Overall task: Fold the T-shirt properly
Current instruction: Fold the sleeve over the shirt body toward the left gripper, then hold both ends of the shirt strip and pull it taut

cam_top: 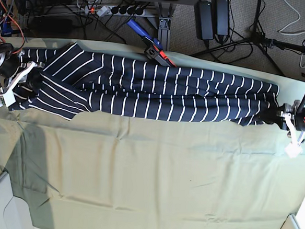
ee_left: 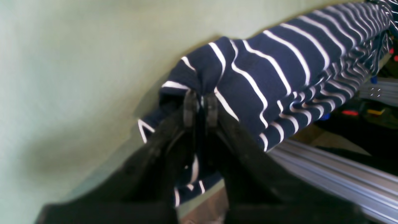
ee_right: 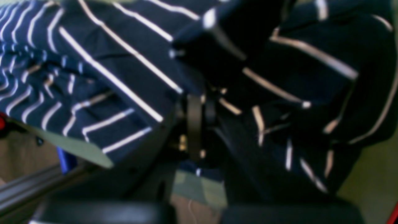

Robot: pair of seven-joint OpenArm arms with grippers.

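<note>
The dark navy short-sleeved fabric T-shirt with thin white stripes [cam_top: 154, 91] lies stretched into a long, narrow band across the far part of the surface, running from 9 o'clock to 3 o'clock in the base view. It looks folded lengthwise at least once, so I judge the task partly done: the long fold is in, but the band has yet to be folded across its length into a compact stack, and one sleeve still fans out near 9 o'clock.

The left gripper [ee_left: 200, 104], at 3 o'clock in the base view, has its jaws nearly together, pinching a bunched corner of the striped cloth. The right gripper [ee_right: 199, 112], at 9 o'clock, has its jaws closed; dark striped fabric is draped over and around them, so it appears to have hold of the shirt's other end, though that wrist picture is blurred.

The surface is covered by a plain pale green cloth [cam_top: 148, 177], slightly wrinkled, bare from the middle toward 6 o'clock. Beyond its far edge, toward 12 o'clock, the floor carries black cables, a power strip [cam_top: 110, 9] and black power adapters [cam_top: 214, 14]. A blue and red tool [cam_top: 150, 41] rests at the cloth's far edge, touching the shirt's upper border.
</note>
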